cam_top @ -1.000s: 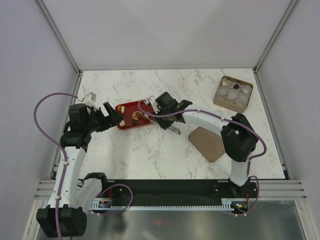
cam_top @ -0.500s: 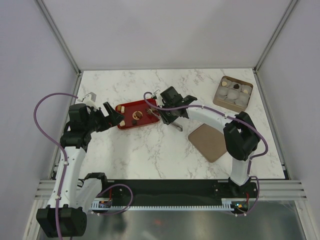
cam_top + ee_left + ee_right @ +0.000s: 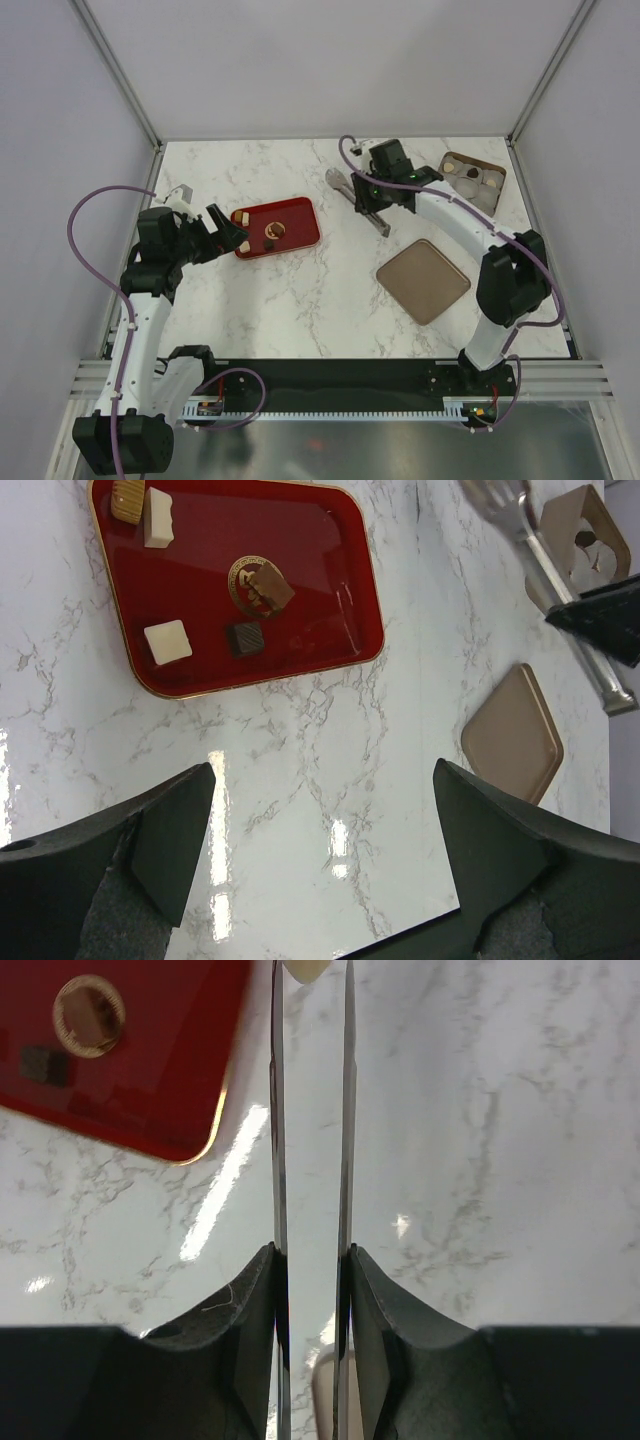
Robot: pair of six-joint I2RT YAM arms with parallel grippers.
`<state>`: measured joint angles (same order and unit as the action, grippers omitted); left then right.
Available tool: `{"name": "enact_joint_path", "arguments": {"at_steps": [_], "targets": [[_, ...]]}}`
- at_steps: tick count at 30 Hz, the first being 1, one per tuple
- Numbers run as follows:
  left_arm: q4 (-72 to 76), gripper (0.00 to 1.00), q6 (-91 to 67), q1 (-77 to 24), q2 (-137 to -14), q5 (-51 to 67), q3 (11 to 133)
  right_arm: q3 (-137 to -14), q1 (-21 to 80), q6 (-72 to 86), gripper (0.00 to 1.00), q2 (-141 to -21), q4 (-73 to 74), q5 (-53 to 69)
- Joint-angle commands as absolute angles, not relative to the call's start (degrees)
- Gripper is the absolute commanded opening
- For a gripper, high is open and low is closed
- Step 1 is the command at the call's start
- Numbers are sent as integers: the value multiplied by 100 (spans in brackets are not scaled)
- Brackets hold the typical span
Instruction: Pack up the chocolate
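Red tray [image 3: 330,540], five chocolate pieces [image 3: 167,641]; tongs [image 3: 525,535], one cream piece [image 3: 305,968]

The left arm [image 3: 135,300] stands along the left side, elbow bent, wrist turned inward and the camera looking down. The left gripper [image 3: 322,768] has its jaws spread wide with nothing between them. The right arm [image 3: 455,215] reaches from its base to the far middle, forearm angled left. The right gripper [image 3: 312,1260] is closed narrowly on tongs [image 3: 338,181]. Overhead its fingers are mostly hidden, so the grip appears firm.
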<state>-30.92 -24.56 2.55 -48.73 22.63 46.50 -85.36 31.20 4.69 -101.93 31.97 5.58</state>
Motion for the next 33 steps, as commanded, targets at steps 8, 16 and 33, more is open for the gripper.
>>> {"name": "enact_joint_path", "arguments": {"at_steps": [8, 16, 33], "targets": [[-2936, 98, -2276, 273, -4843, 2408, 4702, -8754, 968, 1204, 32, -9299, 3489, -861], [-2909, 98, -2276, 273, -4843, 2461, 4693, -8771, 168, 1336, 34, -9255, 3867, -1512], [-2909, 98, -2276, 281, -4843, 2513, 4693, -8833, -114, 1204, 40, -9764, 3920, -791]]}}
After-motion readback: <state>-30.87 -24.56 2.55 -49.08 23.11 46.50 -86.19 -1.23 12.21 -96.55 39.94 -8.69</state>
